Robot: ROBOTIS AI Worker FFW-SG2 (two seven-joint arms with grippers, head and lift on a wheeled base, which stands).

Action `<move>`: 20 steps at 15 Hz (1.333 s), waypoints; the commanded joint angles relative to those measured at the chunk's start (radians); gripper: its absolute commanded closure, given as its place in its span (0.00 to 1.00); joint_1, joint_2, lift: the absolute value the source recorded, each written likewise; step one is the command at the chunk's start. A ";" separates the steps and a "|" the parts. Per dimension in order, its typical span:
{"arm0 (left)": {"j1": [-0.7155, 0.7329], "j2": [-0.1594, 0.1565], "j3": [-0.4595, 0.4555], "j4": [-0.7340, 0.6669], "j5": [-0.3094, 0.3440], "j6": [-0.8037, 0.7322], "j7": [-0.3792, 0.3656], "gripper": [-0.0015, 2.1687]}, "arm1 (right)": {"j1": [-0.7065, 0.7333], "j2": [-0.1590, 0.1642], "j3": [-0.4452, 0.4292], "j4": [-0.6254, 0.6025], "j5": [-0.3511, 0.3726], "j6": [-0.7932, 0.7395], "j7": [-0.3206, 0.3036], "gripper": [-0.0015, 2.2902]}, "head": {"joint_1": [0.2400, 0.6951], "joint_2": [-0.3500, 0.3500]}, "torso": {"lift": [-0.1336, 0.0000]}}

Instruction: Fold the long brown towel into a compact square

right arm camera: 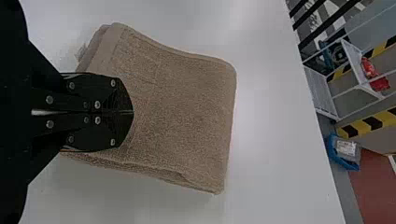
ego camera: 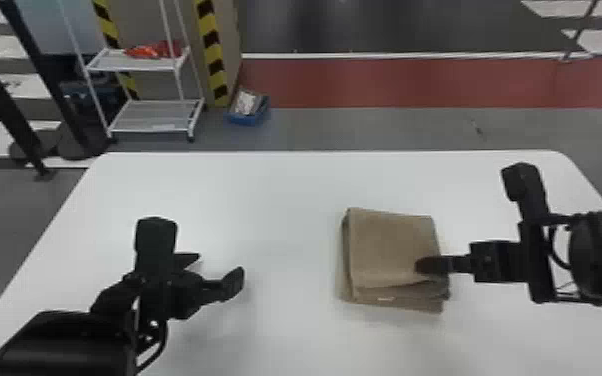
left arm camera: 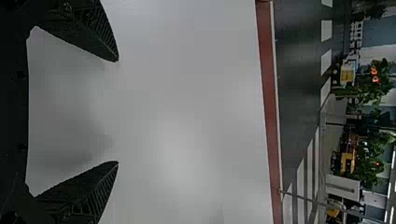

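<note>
The brown towel [ego camera: 392,245] lies folded in a layered, roughly square stack right of the table's middle. Over its right edge is my right gripper [ego camera: 427,265], its fingers closed together; whether they press on the cloth I cannot tell. In the right wrist view the shut right gripper [right arm camera: 132,112] covers part of the folded towel [right arm camera: 182,107]. My left gripper [ego camera: 220,267] stands open above the table's left part, well apart from the towel. Bare table lies between the spread fingers of the left gripper [left arm camera: 117,112] in its wrist view.
The white table [ego camera: 275,200] carries the towel. Behind it on the floor stand a white wheeled rack [ego camera: 152,112] and a blue box [ego camera: 248,116], with dark posts at the far left and a thin pole at the far right.
</note>
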 commanded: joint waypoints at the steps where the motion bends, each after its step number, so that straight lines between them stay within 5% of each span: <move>1: 0.000 0.000 -0.003 0.000 0.000 0.000 0.000 0.05 | 0.029 -0.014 0.012 0.009 0.007 -0.024 0.000 0.58 | 1.00 0.56 | 0.07; 6: -0.002 -0.002 -0.003 -0.004 0.003 0.003 0.000 0.05 | 0.055 -0.034 -0.005 0.009 0.013 -0.061 0.043 0.58 | 1.00 0.54 | 0.07; 8: 0.015 -0.003 0.000 -0.021 0.007 0.003 -0.002 0.05 | 0.064 -0.026 -0.094 -0.062 -0.068 -0.073 0.043 0.57 | 1.00 0.54 | 0.07; 9: 0.021 -0.005 0.000 -0.034 0.009 0.006 -0.002 0.05 | 0.082 -0.020 -0.154 -0.123 -0.142 -0.094 0.037 0.39 | 1.00 0.53 | 0.07; 10: 0.031 -0.005 0.002 -0.047 0.017 0.006 -0.002 0.05 | 0.111 0.009 -0.215 -0.177 -0.199 -0.107 0.020 0.09 | 1.00 0.52 | 0.07; 11: 0.044 -0.006 0.014 -0.069 0.041 0.006 -0.002 0.05 | 0.159 0.043 -0.258 -0.241 -0.228 -0.147 -0.043 0.00 | 1.00 0.52 | 0.07; 15: 0.144 -0.021 0.092 -0.178 0.191 -0.034 0.012 0.05 | 0.478 0.109 -0.270 -0.358 -0.306 -0.748 -0.350 0.02 | 1.00 0.45 | 0.07; 17: 0.225 -0.046 0.125 -0.221 0.257 -0.169 0.028 0.05 | 0.599 0.109 -0.266 -0.358 -0.335 -0.984 -0.410 0.02 | 1.00 0.44 | 0.07; 20: 0.377 -0.076 0.123 -0.210 0.343 -0.623 0.066 0.05 | 0.724 0.150 -0.267 -0.339 -0.346 -1.214 -0.434 0.03 | 1.00 0.43 | 0.07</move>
